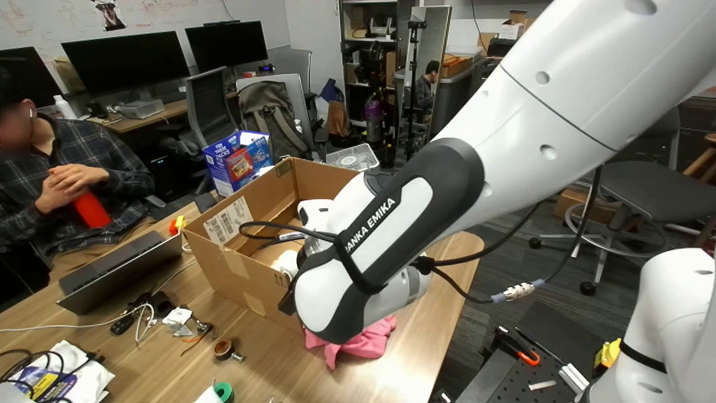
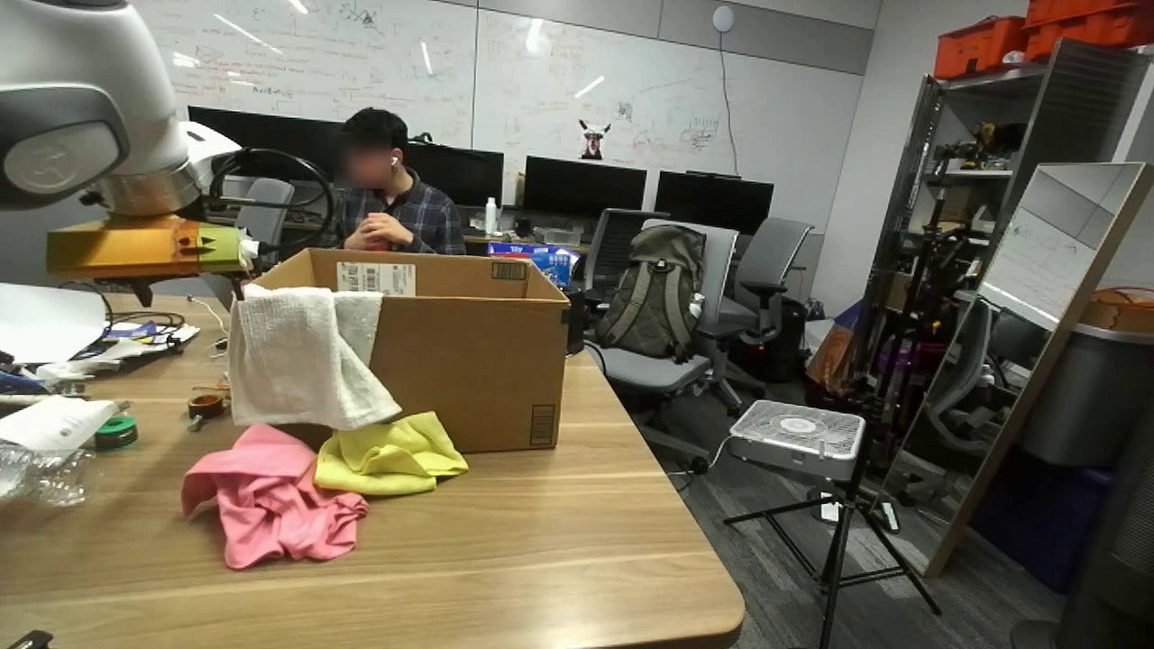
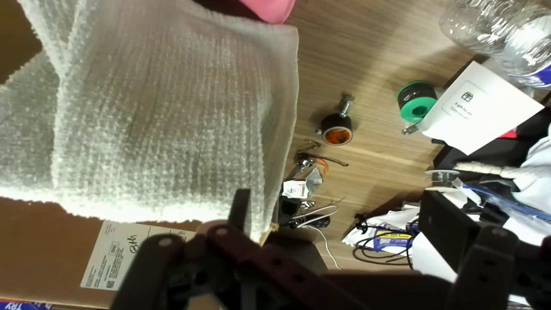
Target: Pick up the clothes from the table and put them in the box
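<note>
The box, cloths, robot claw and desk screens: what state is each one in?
Box: open at the top.
White towel: draped over the box's rim, hanging down outside.
Pink cloth: crumpled on the table.
Yellow cloth: crumpled on the table beside the box.
Gripper: open, holding nothing.
Monitors: dark.

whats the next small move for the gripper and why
Probably ease the gripper sideways, so its open jaws straddle the white cloth near the rim of the box. The white cloth hangs over that rim, down the outside, and in the wrist view just one jaw overlaps its edge; the other is well off it.
</note>
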`<state>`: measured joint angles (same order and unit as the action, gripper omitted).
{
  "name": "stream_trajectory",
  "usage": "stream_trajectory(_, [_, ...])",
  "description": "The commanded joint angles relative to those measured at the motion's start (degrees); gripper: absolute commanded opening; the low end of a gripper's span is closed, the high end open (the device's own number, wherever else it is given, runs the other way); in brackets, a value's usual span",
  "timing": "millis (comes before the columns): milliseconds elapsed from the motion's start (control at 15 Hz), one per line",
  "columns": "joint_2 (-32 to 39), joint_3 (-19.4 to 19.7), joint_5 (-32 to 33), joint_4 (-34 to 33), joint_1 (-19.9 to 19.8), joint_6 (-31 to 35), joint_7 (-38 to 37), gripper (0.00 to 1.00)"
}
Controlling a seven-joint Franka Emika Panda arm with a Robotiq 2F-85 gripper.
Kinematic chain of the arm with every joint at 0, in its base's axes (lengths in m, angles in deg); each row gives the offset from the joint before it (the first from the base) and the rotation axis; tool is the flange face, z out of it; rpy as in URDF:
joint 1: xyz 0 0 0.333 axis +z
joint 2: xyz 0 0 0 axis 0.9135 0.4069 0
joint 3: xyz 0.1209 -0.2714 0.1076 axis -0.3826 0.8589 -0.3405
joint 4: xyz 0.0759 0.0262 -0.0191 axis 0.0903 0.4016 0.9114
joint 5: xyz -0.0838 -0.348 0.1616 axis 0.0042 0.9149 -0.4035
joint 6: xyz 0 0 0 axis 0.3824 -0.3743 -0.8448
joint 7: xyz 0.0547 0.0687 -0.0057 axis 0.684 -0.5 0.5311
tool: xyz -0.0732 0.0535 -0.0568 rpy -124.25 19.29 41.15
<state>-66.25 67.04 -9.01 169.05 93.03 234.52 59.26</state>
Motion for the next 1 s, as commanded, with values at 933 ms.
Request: stream_trajectory(933, [7.1, 4.72, 10.47, -1.12, -5.69, 14.03, -1.29, 1.0])
